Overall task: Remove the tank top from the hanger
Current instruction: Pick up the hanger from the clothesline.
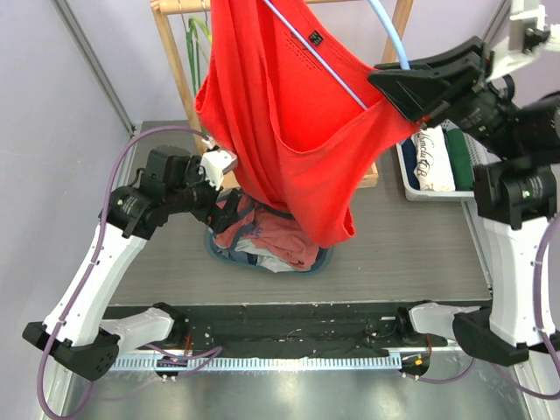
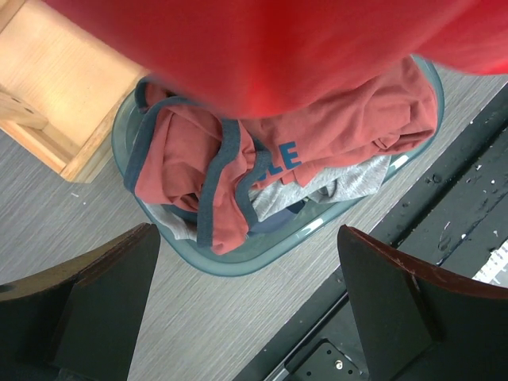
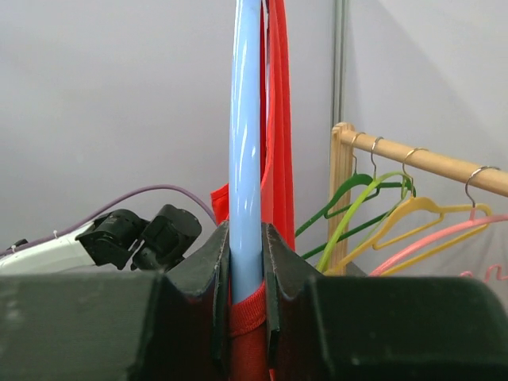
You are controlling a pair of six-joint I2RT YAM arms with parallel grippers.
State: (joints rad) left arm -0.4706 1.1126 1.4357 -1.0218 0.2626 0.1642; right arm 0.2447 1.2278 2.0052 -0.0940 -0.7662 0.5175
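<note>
So the right gripper (image 3: 246, 262) is clamped tight on the blue hanger (image 3: 244, 119) and holds it up high. It looks like a bit of the red strap is pinched in there with it. The tank top (image 1: 289, 131) hangs off that hanger, draped down over the middle of the table. Its bottom hem dangles just above the basket (image 1: 254, 265) of clothes.

The left gripper (image 2: 250, 270) is wide open with nothing in it. It's parked low beside the shirt's left edge, looking down into the basket.

My take is the left one should go for the fabric itself, up near the free shoulder strap rather than the hem. Then it can pull sideways along the hanger arm instead of straight down. Yanking down probably just drags the hanger.

The catch is that the pinched strap likely won't slide off until the right side shifts its grip onto bare hanger. Also watch the wooden rack (image 1: 175, 52) right behind it.
</note>
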